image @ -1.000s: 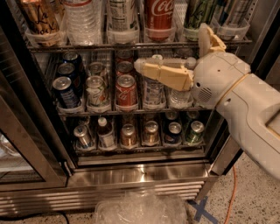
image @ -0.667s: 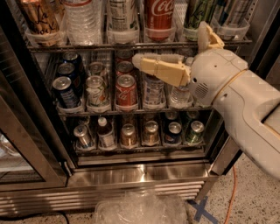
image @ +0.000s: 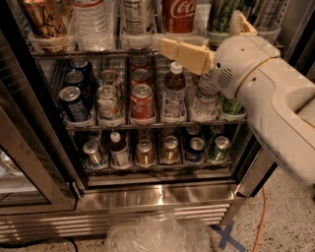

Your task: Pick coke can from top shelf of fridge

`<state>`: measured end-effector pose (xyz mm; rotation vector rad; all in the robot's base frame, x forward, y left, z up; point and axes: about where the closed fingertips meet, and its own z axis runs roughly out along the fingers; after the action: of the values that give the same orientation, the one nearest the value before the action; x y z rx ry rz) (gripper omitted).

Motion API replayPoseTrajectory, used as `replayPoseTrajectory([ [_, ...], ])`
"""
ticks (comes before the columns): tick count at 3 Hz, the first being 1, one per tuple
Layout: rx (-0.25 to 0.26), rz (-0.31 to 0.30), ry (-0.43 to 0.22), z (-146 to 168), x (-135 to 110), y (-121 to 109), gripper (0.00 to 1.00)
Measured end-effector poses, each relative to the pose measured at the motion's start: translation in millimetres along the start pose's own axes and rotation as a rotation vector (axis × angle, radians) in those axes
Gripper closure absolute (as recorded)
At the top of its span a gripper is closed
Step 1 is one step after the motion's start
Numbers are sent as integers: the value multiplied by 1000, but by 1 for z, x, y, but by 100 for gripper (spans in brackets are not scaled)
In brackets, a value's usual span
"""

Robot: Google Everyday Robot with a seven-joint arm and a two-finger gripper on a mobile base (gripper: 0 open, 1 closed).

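Observation:
The coke can (image: 178, 15), red with white script, stands in a clear tray on the top shelf (image: 93, 52) of the fridge (image: 147, 194); its top is cut off by the frame edge. My gripper (image: 199, 30) is open just in front of the shelf rail, below and right of the can. One finger (image: 184, 53) reaches left under the can's tray. The other finger (image: 242, 22) points up in front of a green can (image: 222, 15). The fingers are not around the can.
Water bottles (image: 93, 22) and other drinks share the top shelf. The middle shelf holds blue cans (image: 74, 102), a red can (image: 142, 101) and bottles (image: 173, 93). The glass door (image: 24, 147) stands shut at left. A plastic bag (image: 157, 235) lies on the floor.
My gripper has risen from in front of the middle shelf to the top shelf's rail, closer beneath the coke can. The drinks have not moved.

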<state>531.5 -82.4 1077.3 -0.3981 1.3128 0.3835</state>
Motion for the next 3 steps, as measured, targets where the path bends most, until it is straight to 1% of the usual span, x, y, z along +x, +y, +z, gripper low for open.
replayPoseTrajectory([
  [1,-3,-12,20,11,4,6,0],
  [2,-3,-12,20,11,4,6,0],
  [3,-3,-12,20,11,4,6,18],
])
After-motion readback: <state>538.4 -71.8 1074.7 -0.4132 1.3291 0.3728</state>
